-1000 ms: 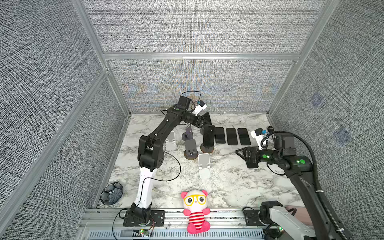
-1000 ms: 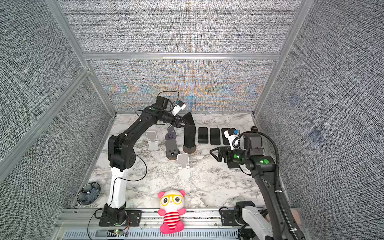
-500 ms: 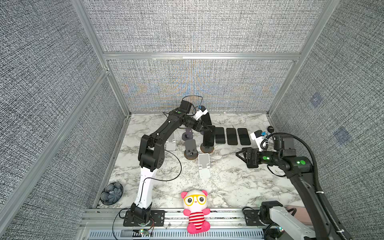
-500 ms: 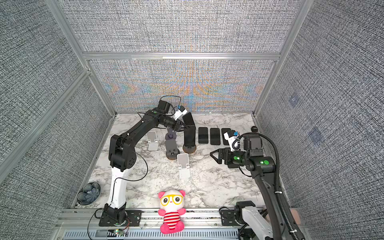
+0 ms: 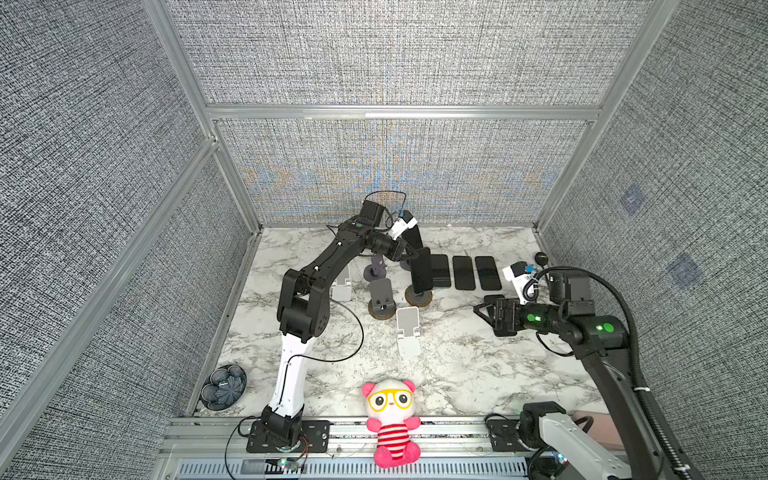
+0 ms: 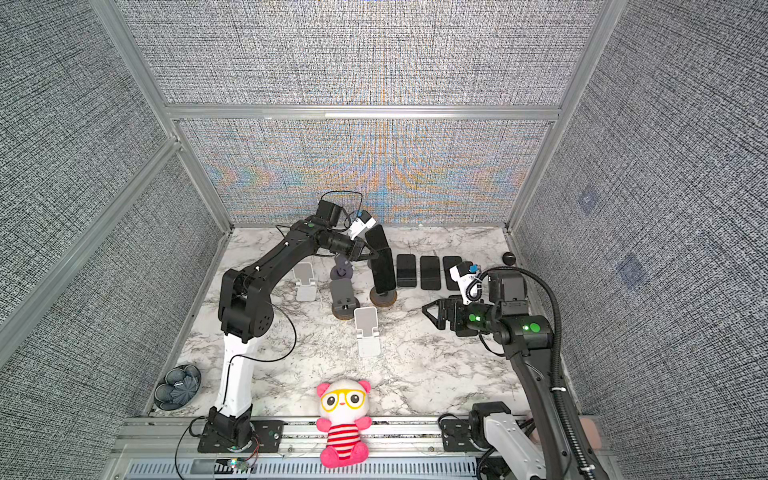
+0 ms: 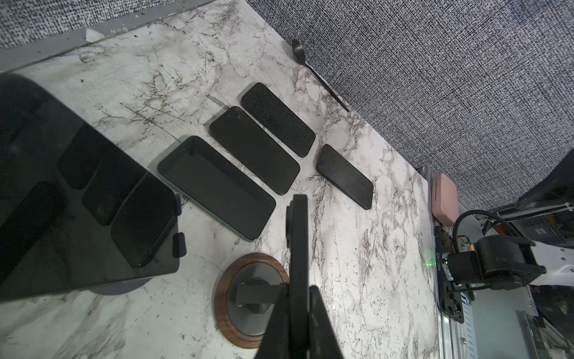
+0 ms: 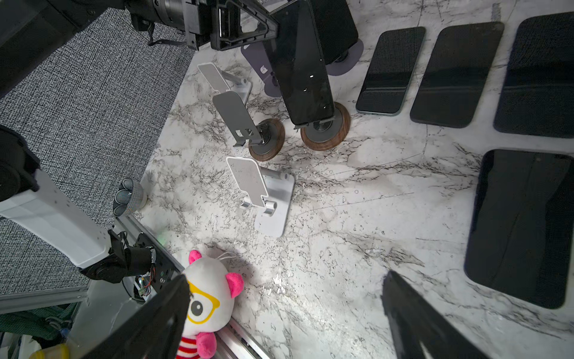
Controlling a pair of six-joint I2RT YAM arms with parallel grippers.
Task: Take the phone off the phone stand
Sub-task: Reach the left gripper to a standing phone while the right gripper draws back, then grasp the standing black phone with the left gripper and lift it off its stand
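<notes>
The left end effector (image 5: 411, 252) pinches the upper edge of the phone (image 5: 422, 270), which leans in its wood-based stand (image 5: 419, 297) near the back of the worktop (image 5: 457, 365). The right end effector (image 5: 485, 304) hangs wide apart, holding nothing, off to the right.

No legible text or labels
</notes>
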